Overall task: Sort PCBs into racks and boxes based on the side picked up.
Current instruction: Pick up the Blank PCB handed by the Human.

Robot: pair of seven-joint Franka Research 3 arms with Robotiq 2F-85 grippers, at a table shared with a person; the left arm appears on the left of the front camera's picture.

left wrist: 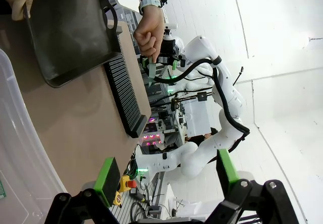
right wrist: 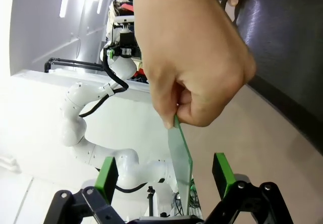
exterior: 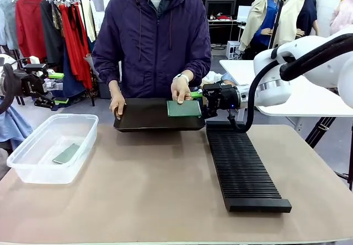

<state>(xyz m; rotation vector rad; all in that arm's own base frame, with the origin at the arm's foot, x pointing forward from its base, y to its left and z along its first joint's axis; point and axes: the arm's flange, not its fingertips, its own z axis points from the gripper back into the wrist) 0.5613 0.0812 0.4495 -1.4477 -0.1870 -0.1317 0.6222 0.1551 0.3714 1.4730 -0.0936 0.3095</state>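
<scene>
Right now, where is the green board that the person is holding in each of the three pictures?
Front view: the PCB is at centre, over the black tray's right end, under the person's hand.
Left wrist view: the PCB is small, upper middle, hanging from that hand.
Right wrist view: the PCB is edge-on, lower middle, between the green pads.
Shared landmark: the person's hand pinching it.

Bare table (exterior: 154, 179) between tub (exterior: 84, 145) and rack (exterior: 242, 168)
</scene>
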